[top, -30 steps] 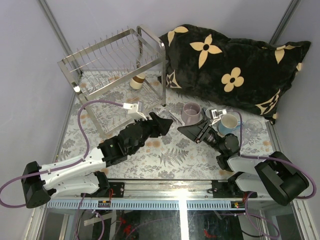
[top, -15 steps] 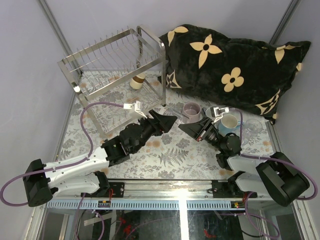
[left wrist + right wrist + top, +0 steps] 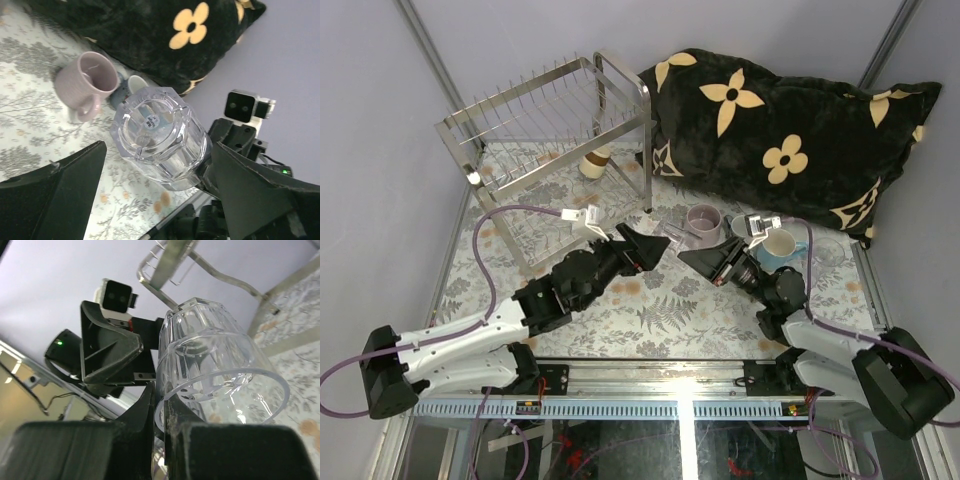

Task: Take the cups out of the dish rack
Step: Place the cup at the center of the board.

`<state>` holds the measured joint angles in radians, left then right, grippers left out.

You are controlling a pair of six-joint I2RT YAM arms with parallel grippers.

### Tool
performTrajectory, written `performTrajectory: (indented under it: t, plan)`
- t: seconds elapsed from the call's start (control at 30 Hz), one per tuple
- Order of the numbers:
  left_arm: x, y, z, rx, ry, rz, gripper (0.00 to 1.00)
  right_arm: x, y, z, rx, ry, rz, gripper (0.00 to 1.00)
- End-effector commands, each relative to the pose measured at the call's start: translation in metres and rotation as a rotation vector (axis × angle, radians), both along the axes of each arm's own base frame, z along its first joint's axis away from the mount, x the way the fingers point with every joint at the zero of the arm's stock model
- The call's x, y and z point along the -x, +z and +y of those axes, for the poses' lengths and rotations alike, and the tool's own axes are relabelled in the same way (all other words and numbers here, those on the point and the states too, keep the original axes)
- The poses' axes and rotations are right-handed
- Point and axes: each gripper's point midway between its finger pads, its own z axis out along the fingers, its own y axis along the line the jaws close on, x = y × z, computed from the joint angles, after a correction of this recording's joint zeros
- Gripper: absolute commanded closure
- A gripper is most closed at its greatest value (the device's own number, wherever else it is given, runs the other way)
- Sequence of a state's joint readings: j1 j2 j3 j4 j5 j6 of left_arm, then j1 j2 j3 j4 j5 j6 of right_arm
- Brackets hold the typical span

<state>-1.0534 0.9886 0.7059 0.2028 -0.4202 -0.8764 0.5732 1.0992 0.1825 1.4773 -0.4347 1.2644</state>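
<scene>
My right hand (image 3: 161, 422) pinches the clear glass (image 3: 215, 355) by its rim, midair. My left hand (image 3: 157, 172) stands wide open around its base. Risk: the thin rim pinch slips, and the glass pivots and drops onto the worktop (image 3: 660, 320).

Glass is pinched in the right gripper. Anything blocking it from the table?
Only the left gripper, its open black fingers flanking the clear faceted glass on both sides. The pale lilac ribbed mug stands close by.
</scene>
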Motion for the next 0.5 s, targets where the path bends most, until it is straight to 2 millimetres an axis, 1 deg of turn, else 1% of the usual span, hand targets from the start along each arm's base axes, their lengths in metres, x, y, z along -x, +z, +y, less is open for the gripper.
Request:
performTrajectory:
  t: [0.0,0.1,0.13,0.17,0.2,0.27,0.37,0.47]
  plan:
    - [-0.005,-0.006,0.025,-0.118,0.084,-0.023,0.13,-0.011,0.008,-0.002,0.11,-0.099,-0.096,1.0]
    - [-0.005,-0.013,0.037,-0.157,0.113,-0.025,0.12,-0.022,-0.004,-0.003,0.257,-0.157,-0.081,1.0]
    - [-0.005,-0.014,0.042,-0.167,0.128,-0.027,0.1,-0.024,-0.005,-0.005,0.308,-0.176,-0.088,1.0]
    - [-0.006,-0.016,0.047,-0.176,0.143,-0.029,0.09,-0.027,-0.01,-0.007,0.369,-0.196,-0.078,1.0]
    - [-0.005,-0.018,0.052,-0.186,0.154,-0.032,0.09,-0.03,-0.01,-0.01,0.424,-0.215,-0.077,1.0]
    - [-0.006,-0.024,0.06,-0.206,0.178,-0.032,0.1,-0.037,-0.021,-0.015,0.567,-0.239,-0.052,1.0]
    - [-0.005,-0.034,0.067,-0.241,0.193,-0.024,0.1,-0.044,-0.042,-0.028,0.78,-0.258,0.012,1.0]
    - [-0.006,-0.046,0.069,-0.289,0.2,-0.014,0.1,-0.046,-0.062,-0.039,0.923,-0.263,0.065,1.0]
